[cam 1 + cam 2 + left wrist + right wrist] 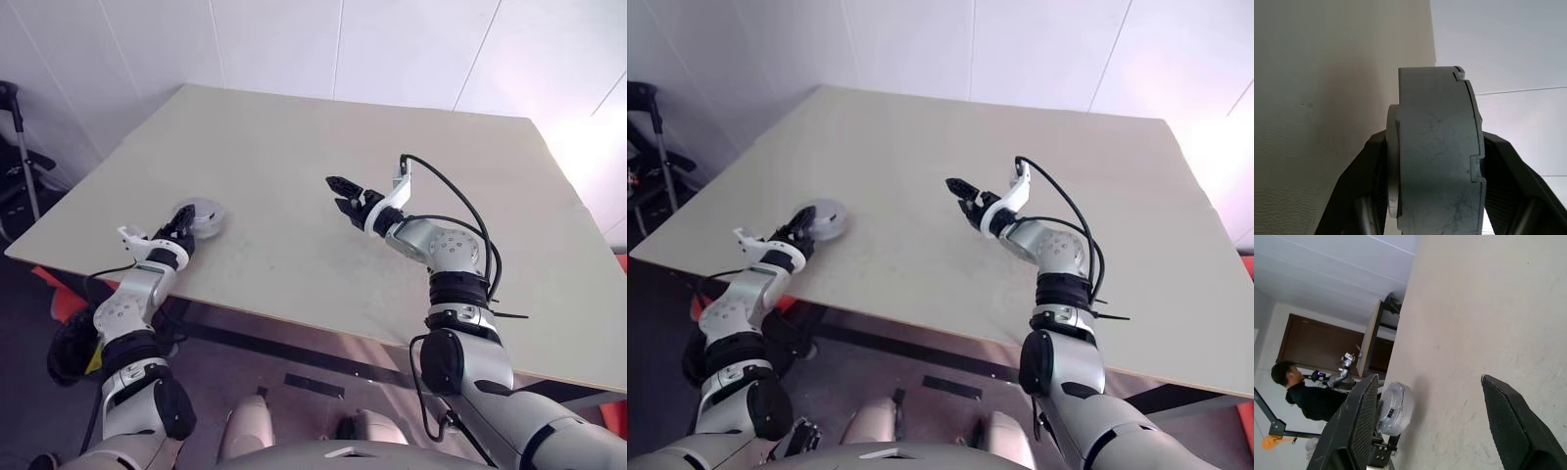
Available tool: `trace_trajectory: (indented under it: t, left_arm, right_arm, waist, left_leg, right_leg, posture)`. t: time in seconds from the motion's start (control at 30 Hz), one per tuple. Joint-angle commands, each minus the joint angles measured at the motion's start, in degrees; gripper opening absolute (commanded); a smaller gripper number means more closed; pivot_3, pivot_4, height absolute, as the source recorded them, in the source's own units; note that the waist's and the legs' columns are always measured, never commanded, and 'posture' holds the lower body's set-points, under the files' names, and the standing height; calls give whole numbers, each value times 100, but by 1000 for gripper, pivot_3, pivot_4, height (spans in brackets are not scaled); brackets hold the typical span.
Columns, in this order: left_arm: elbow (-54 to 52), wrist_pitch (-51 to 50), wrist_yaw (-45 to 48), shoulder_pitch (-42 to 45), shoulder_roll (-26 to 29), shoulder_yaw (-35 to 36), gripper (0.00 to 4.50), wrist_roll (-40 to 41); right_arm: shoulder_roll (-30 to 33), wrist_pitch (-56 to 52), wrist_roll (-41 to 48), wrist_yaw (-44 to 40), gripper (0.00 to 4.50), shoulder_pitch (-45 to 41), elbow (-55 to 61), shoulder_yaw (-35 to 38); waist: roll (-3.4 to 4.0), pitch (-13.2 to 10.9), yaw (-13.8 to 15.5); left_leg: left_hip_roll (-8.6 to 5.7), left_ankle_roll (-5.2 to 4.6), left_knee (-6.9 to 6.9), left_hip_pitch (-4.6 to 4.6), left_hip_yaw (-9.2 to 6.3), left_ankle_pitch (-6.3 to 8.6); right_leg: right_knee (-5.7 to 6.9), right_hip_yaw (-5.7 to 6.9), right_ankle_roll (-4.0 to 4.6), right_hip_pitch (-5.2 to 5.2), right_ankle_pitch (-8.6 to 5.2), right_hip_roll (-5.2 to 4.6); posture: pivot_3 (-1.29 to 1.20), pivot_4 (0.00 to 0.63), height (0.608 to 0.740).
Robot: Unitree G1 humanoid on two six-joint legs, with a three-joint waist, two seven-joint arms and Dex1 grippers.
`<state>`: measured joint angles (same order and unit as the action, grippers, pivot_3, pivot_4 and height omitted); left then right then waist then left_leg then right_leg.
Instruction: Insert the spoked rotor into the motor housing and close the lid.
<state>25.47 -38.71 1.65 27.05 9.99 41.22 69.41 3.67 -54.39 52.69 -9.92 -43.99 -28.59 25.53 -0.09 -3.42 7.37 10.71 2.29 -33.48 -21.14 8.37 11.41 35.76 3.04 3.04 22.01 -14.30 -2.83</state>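
No writing or brand mark can be read on anything here.

The left gripper [182, 227] sits low at the near left part of the table [294, 147], its arm reaching up from below the table edge with the wrist roughly level. Its two black fingers [1364, 181] are pinched on a round grey assembly [200, 216], one finger on each flat face, as the left wrist view shows: a thick matte grey disc seen edge-on, with a stepped rim and small notches. I take it for the motor housing with the lid on it, but whether the rotor is inside I cannot tell. The disc is close to the table top at the near left corner; whether it touches the surface is unclear.

The right gripper [343, 194] hangs above the middle of the table, its forearm angled up from the near right edge and the fingers pointing toward the left side. Its fingers are spread wide with nothing between them; the right wrist view looks past them to the grey disc in the other gripper.

The rest of the table top is bare pale board, open on every side of both arms. A person [1300, 394] stands off beyond the left edge.
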Motion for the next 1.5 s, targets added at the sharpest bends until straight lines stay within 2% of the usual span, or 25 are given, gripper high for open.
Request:
trace_trajectory:
  t: [0.03, 0.6, 0.63, 0.73, 0.8, 0.83, 1.03, 1.33, 1.4, 1.5]
  left_arm:
    - [-140, 119, 65, 301, 156, 35, 2349, 16]
    - [49, 588, -366, 430, 264, 176, 2349, -391]
    - [80, 648, -400, 438, 280, 189, 2868, -440]
    - [119, 714, -415, 451, 291, 210, 3629, -491]
    - [148, 771, -447, 467, 300, 210, 4295, -552]
    - [163, 803, -469, 475, 305, 211, 4466, -592]
    - [359, 1244, -684, 509, 384, 183, 4466, -1045]
    - [1097, 2750, -1084, 509, 769, -165, 4466, -2613]
    - [1235, 3208, -1076, 504, 857, -309, 4466, -3021]
    - [1437, 3691, -1014, 535, 976, -502, 4466, -3517]
  right_arm:
    - [-8, 7, 9, -85, 3819, -41, 111, -5]
    - [-50, 29, 0, -44, 3819, -75, 78, 10]
    - [-50, 29, 0, -42, 3847, -76, 78, 10]
    - [-49, 27, -1, -43, 3847, -73, 79, 10]
    - [-48, 35, -8, -44, 3847, -82, 63, 9]
    - [-48, 37, -10, -46, 3847, -86, 57, 10]
    - [-52, 49, -54, -65, 3847, -114, -1, 20]
    - [-9, 15, -91, -125, 3847, -135, -91, 17]
    - [-10, 9, -97, -132, 3847, -133, -96, 10]
    - [-7, -7, -103, -148, 3847, -131, -98, -3]
  waist:
    - [0, 0, -2]
    - [-2, 0, -6]
    - [-2, 0, -6]
    - [-3, 1, -6]
    - [-3, 1, -7]
    - [-2, 1, -6]
    - [-3, 1, -21]
    - [-1, 2, -214]
    - [-1, 2, -217]
    - [-1, 1, -171]
  left_leg:
    - [0, 0, 0, 0, 0, 0]
    - [1, 0, -5, 0, 0, 0]
    - [1, 0, -6, 0, 0, 0]
    - [1, 0, -8, 1, 0, 0]
    - [1, 0, -11, 1, -1, 0]
    - [2, 0, -13, 1, 0, 0]
    - [5, 0, -24, 6, -1, 0]
    - [13, 10, -18, 70, 1, -6]
    - [13, 10, -12, 103, 1, -5]
    - [12, 10, -10, 101, 2, -6]
  right_leg:
    - [0, 0, 0, 0, 0, 0]
    - [3, 0, 1, 0, 1, 0]
    - [3, 0, 1, 0, 1, 0]
    - [5, 0, 1, -2, 1, 0]
    - [5, 0, 0, -3, 1, 0]
    - [6, 0, 0, -3, 2, 0]
    - [11, 0, 1, -7, 2, -1]
    - [8, -3, 7, -70, 6, 1]
    - [5, -8, 7, -85, 5, 2]
    - [2, -7, 8, -85, 5, 2]
  posture:
    - [0, 0, 740]
    - [0, 0, 740]
    - [0, 0, 740]
    - [0, 0, 740]
    - [0, 0, 740]
    - [0, 0, 740]
    - [0, 0, 740]
    - [0, 0, 740]
    - [0, 0, 740]
    - [0, 0, 740]
